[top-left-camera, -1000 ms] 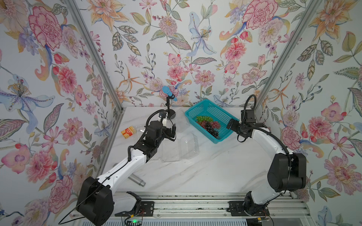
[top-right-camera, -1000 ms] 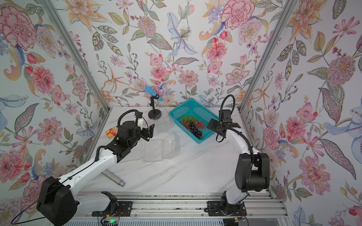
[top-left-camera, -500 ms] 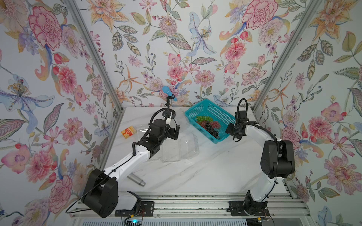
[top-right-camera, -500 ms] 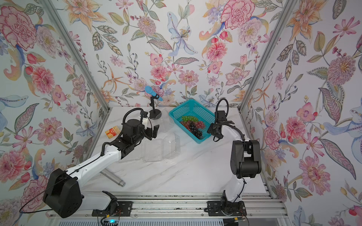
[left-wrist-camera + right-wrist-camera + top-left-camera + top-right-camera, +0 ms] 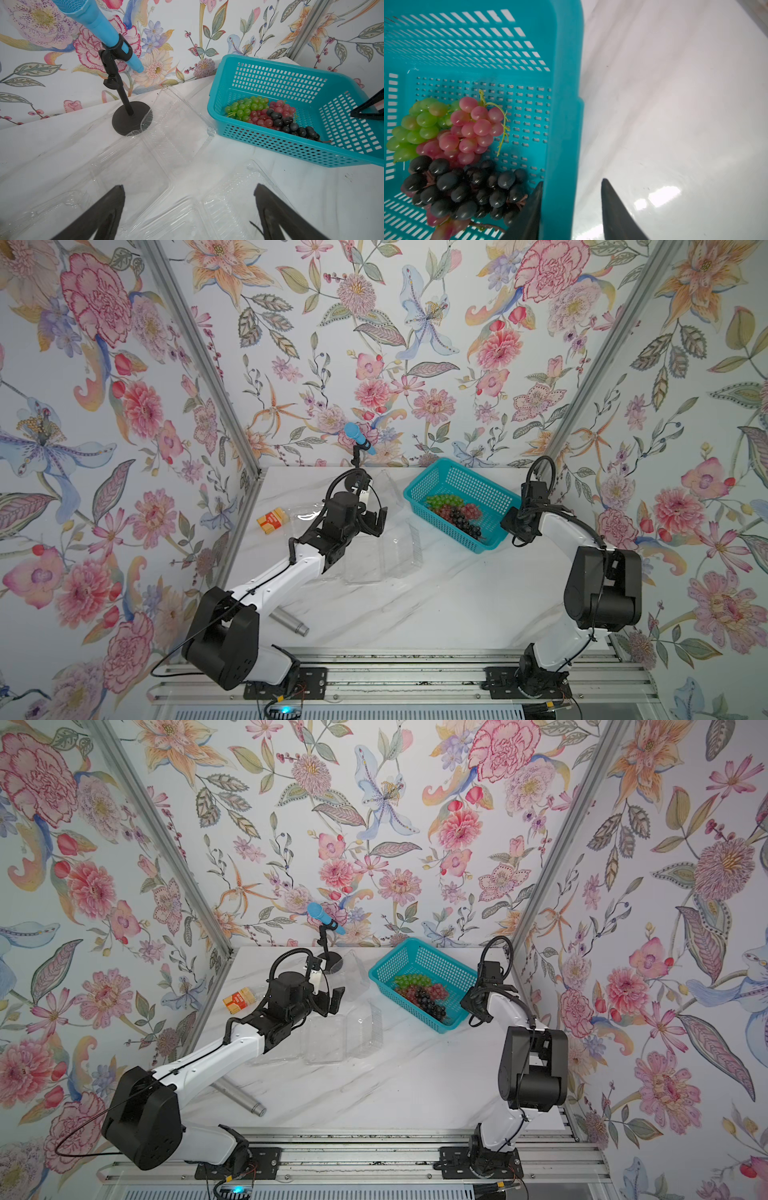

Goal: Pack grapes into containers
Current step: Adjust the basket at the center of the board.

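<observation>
Teal basket (image 5: 457, 484) on a white marble table (image 5: 436, 605), a blue microphone (image 5: 358, 437) on a stand nearby. An orange box (image 5: 272, 519) and metal cylinder (image 5: 289, 621) lie well apart.

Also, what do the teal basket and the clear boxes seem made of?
The basket: probably moulded plastic, teal, slightly shiny, with regular slots. The clear boxes: thin colourless plastic, glossy; the table shows through them.

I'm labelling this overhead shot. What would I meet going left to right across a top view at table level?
Orange box → blue microphone → teal basket → right arm's black joint.
</observation>
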`<control>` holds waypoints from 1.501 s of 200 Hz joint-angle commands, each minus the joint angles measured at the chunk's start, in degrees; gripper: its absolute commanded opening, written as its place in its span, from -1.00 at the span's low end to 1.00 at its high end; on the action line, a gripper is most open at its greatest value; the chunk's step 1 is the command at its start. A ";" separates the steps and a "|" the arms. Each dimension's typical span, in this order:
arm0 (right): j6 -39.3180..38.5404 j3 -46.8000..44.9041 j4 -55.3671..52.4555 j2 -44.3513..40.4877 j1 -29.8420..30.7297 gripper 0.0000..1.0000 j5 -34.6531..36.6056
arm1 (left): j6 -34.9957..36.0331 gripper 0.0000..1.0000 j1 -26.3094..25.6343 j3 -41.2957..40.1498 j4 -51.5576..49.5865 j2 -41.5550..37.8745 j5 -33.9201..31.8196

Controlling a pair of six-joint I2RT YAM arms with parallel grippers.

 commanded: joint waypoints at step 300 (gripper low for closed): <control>-21.62 19.14 -8.82 5.23 7.71 0.99 -2.83 | -28.75 1.00 -7.63 53.53 -27.72 43.54 8.36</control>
